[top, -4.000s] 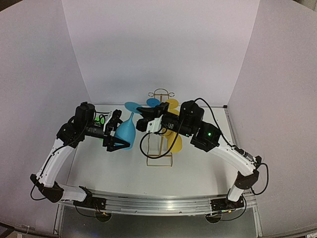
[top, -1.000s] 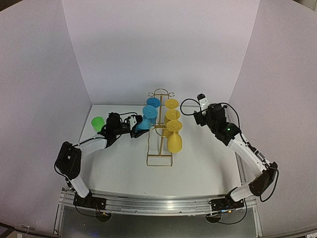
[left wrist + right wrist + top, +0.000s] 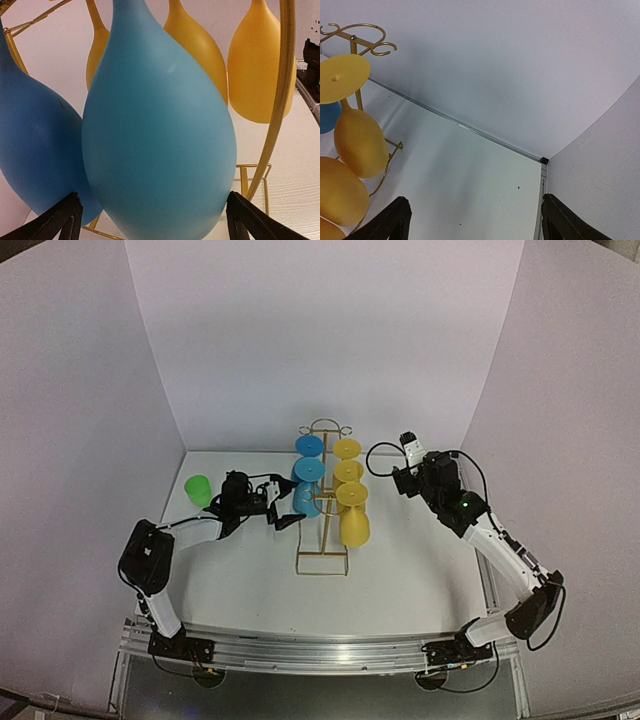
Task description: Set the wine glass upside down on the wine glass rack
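The gold wire wine glass rack (image 3: 322,540) stands at mid-table. A light blue wine glass (image 3: 305,500) hangs upside down on its left side, foot up in the wires, beside a darker blue glass (image 3: 309,445). My left gripper (image 3: 290,510) is open, one finger on each side of that bowl. In the left wrist view the bowl (image 3: 160,130) fills the frame between the fingers (image 3: 252,220); the left one stands apart from it and the right one lies at its edge. My right gripper (image 3: 400,480) is open and empty, off to the rack's right.
Three yellow glasses (image 3: 352,525) hang upside down on the rack's right side. A green cup (image 3: 198,490) stands at the left rear of the table. White walls close off the back and both sides. The rack's gold rod (image 3: 280,100) runs close to my left gripper.
My left gripper has opened round the light blue glass, which now hangs a little lower on the rack. The right arm, over the rack four seconds ago, has since drawn back right.
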Controlling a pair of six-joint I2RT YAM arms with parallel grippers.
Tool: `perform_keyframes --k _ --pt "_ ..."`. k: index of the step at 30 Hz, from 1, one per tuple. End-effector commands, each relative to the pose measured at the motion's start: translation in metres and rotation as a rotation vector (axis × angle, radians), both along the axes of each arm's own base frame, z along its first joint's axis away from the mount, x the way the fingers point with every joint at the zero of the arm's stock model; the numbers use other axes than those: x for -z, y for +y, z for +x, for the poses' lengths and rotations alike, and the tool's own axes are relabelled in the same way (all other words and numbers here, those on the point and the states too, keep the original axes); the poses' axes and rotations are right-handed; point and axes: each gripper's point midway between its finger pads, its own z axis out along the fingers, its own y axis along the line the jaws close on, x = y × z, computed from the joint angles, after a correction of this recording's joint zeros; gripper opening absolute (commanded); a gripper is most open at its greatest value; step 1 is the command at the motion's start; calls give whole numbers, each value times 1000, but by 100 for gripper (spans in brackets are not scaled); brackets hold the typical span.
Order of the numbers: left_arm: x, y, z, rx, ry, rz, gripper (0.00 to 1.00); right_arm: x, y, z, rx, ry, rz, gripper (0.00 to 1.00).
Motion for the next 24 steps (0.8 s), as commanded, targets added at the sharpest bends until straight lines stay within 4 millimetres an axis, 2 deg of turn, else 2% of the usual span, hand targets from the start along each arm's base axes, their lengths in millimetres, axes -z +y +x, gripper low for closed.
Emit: perform_keyframes --k 1,8,15,18,20,23,24 --pt "0 7 -7 -18 17 9 100 -18 -3 -5 -8 -42 33 85" --pt "-1 33 -32 -48 74 59 100 -20 -6 -9 2 -44 58 85" --pt "-1 87 -61 -100 165 185 100 -19 -11 -13 38 -34 113 85" --pt "-9 113 -68 -149 216 222 99 -17 -14 -14 63 -23 138 85" --pt "-21 132 -60 -222 255 232 99 -17 -16 -15 79 -15 154 85" --pt "-42 166 -32 -359 331 260 95 -18 -18 -16 99 -7 180 85" --pt "-56 185 -19 -422 377 276 93 -18 -18 -17 101 -1 189 85"
